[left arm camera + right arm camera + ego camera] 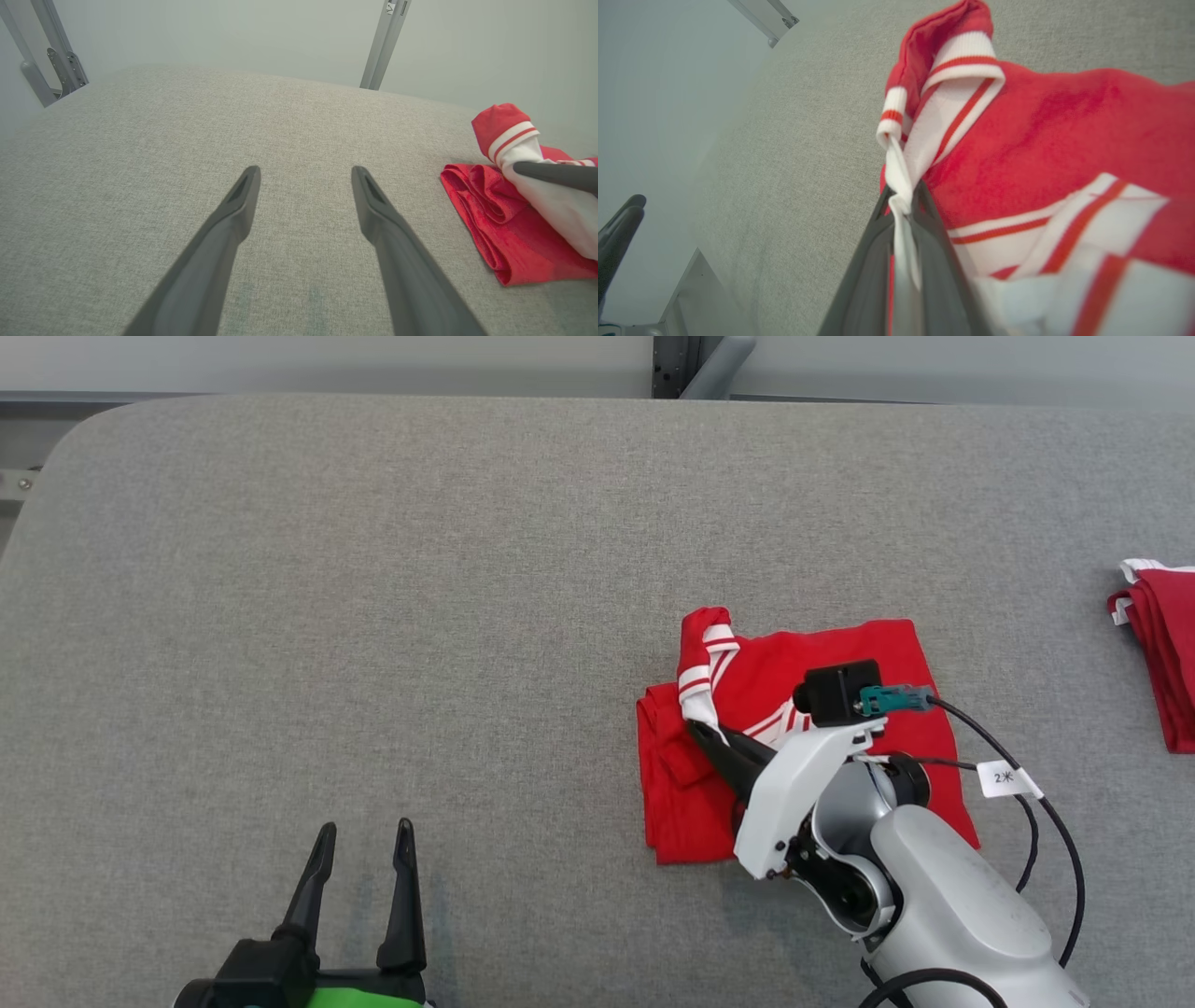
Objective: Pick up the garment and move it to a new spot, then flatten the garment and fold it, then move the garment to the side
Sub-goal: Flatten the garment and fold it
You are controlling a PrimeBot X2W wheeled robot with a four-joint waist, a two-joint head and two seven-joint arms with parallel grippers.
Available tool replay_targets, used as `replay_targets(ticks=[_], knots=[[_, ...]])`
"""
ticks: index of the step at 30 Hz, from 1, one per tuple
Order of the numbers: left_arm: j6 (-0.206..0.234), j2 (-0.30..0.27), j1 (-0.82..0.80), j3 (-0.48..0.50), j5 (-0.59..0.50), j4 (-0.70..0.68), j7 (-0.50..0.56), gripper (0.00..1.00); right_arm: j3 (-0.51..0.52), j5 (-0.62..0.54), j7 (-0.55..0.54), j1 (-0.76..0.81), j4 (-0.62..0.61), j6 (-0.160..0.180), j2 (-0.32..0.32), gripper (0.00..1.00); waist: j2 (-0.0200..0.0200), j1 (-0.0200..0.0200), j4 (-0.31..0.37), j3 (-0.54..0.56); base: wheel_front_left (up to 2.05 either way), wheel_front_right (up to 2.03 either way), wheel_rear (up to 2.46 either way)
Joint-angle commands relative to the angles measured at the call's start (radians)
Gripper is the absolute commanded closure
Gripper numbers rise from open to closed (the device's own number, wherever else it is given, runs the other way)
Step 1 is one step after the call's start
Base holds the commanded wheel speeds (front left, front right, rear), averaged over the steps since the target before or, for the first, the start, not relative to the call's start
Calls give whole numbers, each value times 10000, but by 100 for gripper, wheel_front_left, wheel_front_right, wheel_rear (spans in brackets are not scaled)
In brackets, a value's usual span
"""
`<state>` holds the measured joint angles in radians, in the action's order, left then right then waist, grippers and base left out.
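We see the garment (868, 663), a red top with white, red-striped trim, lying folded in a rough rectangle on the grey bench (373, 616), right of centre in the head view. At its left side a striped band stands up off the pile. Our right hand (705, 733) is clamped on the white trim. The right wrist view shows the cloth pinched between the two closed fingers, a grip the head view half hides. Our left hand (364, 840) hangs with fingers apart over bare bench, well apart from the garment. The left wrist view shows the stacked folds along the garment's edge. The head view also takes in a second red cloth (1162, 644) at the bench's right edge.
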<state>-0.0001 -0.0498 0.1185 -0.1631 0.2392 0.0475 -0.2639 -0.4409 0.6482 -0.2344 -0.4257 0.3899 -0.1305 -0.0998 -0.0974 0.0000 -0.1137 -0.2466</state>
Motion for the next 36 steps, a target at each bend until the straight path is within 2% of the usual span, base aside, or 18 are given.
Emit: replay_targets(ticks=[1, 2, 3, 4, 8, 12, 15, 18, 20, 23, 29, 31, 36], knots=[[46, -18, 45, 21, -81, 3, 1, 0, -74, -127, 126, -133, 76, -2, 111, 100, 0, 0, 5, -4, 0, 0, 0], [66, -18, 77, 16, -71, 7, 1, 0, -79, -194, 243, -191, 128, -2, 131, 92, 0, 0, 16, -13, 0, 0, 0], [77, -18, 99, 9, -56, 14, 1, 0, -90, -238, 332, -224, 169, -2, 149, 52, 0, 0, 28, -18, 0, 0, 0], [87, -18, 115, 1, -45, 17, 1, 0, -111, -248, 364, -227, 207, -2, 181, 0, 0, 0, 42, -18, 0, 0, 0], [111, -18, 210, 60, -11, -5, 1, 0, -98, -258, 682, -103, -404, -2, 217, 0, 0, 0, 132, 6, 0, 0, 0], [186, -18, 395, 288, -5, -101, 1, 0, 296, -234, 1121, 482, -1895, -2, -126, 0, 0, 0, 366, 55, 0, 0, 0], [195, -15, 530, 453, -66, -160, 1, 0, 1048, -619, 1521, 1033, -3010, -2, -544, 0, 0, 0, 621, 81, 0, 0, 0], [180, -19, 592, 520, -105, -205, 1, 0, 1922, -928, 1968, 1610, -3539, -2, -796, 0, 0, 0, 891, 100, 0, 0, 0], [124, -18, 566, 501, -140, -206, 1, 0, 2396, -1379, 2265, 1870, -3454, -2, -1067, 0, 0, 0, 1022, 98, 0, 0, 0], [109, -19, 401, 487, -158, -201, 1, 0, 2710, -1947, 2838, 2088, -3016, -2, -1148, 0, 0, 0, 1134, 56, 0, 0, 0], [59, -18, 239, 516, -156, -196, 1, 0, 2735, -2842, 4458, 2346, -1656, -2, -1153, 0, 0, 0, 1204, 85, 0, 0, 0], [46, -18, 281, 515, -160, -191, 1, 0, 2814, -3052, 4749, 2370, -1082, 1, -1128, 100, 0, 0, 1208, 109, 0, 0, 0], [-1, -18, 253, 419, -187, -136, 1, 0, 3139, -3347, 4972, 2188, -323, -1, -849, 100, 0, 0, 1065, 57, 0, 0, 0]])
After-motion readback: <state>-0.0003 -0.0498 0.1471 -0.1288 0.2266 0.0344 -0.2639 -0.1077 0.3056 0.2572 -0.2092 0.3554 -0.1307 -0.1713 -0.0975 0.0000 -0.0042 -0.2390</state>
